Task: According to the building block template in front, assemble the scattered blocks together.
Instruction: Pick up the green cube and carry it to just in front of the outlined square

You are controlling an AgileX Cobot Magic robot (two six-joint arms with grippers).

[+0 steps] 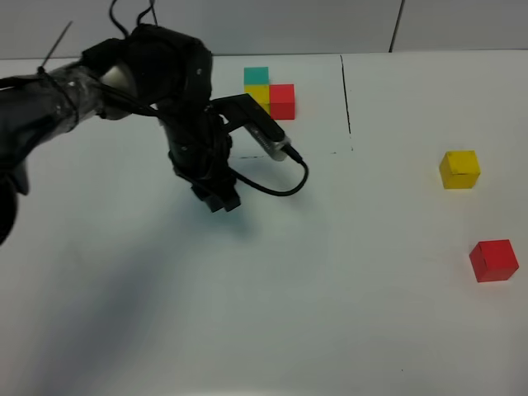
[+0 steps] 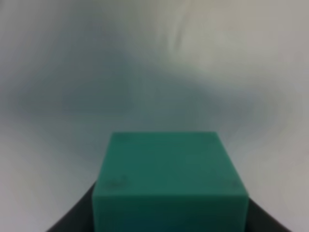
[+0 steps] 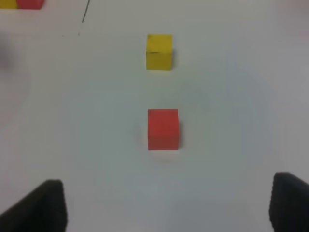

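Teal block point(image 2: 169, 179) gripped on the left, two loose on the right.
Left end effector point(image 1: 216, 198) closed on it, hidden under the arm point(image 1: 49, 115) from overhead. Template point(image 1: 270, 92) at 12 o'clock on the desk point(image 1: 346, 313), yellow block point(image 1: 459, 169) at 3, red block point(image 1: 493, 261) at 4. Right end effector point(image 3: 169, 205), unseen overhead, gapes wide and empty.
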